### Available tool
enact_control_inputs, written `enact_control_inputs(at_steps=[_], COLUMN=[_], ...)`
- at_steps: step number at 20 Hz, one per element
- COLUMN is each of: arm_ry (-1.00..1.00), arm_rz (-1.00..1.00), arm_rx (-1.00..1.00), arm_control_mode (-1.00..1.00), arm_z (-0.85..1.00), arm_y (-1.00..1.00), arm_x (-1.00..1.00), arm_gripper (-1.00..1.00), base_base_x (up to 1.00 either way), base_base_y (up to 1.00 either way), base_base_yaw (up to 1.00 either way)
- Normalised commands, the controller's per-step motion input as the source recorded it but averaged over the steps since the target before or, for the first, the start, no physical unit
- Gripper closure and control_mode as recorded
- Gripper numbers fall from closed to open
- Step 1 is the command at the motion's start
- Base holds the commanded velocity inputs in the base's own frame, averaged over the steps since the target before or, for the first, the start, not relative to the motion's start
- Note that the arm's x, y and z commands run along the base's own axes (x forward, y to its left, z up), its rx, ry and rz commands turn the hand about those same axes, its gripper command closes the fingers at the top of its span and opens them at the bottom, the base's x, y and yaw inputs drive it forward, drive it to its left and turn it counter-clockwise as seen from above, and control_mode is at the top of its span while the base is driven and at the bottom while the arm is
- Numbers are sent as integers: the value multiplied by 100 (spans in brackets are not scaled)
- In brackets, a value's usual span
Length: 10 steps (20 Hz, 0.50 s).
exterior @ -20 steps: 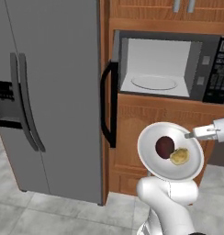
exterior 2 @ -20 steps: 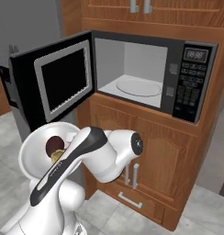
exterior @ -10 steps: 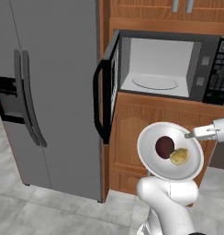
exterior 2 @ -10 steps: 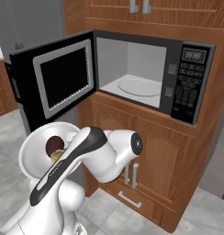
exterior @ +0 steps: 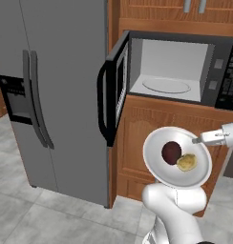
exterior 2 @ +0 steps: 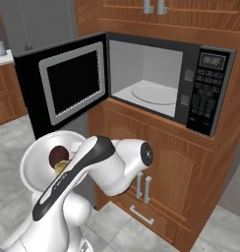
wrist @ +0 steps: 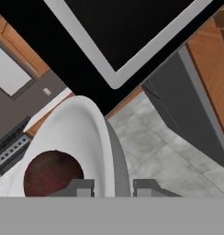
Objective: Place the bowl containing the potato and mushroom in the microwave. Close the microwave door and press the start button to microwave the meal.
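Note:
The wide white bowl (exterior: 162, 170) hangs in the air below and in front of the open microwave (exterior: 172, 61). In it lie the dark reddish potato (exterior: 171, 152) and the yellowish mushroom (exterior: 186, 163). My gripper (exterior: 197, 141) reaches in from the right and is shut on the bowl's right rim. In the hand view the bowl rim (wrist: 93, 131) runs between the fingertips (wrist: 80, 186), with the potato (wrist: 52, 172) beside them. The microwave door (exterior: 116, 88) stands swung out to the left. The right base view shows the bowl (exterior 2: 37, 160) partly behind my arm, left of the microwave (exterior 2: 154, 74).
A grey fridge (exterior: 51, 95) stands left of the door. The button panel (exterior: 231, 76) is on the microwave's right side, and a glass turntable (exterior: 166, 86) lies inside. Wooden cabinets (exterior 2: 161, 187) are below, with grey tiled floor (exterior: 32, 219) in front.
The whole picture has shifted a little as the base moved, so the microwave and its door are seen from a slightly different angle. The bowl stays in the gripper, unmoved against the arm.

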Motion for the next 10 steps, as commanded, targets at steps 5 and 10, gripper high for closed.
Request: enact_control_inputs(at_steps=[5, 10], arm_ry=[0, 0], arm_rz=[1, 0], arm_rx=[0, 0], arm_control_mode=[-100, -100], arm_z=[-1, -2], arm_y=[0, 0], arm_x=[18, 11], arm_gripper=[100, 100], base_base_x=[0, 0], base_base_y=[0, 0], base_base_yaw=[0, 0])
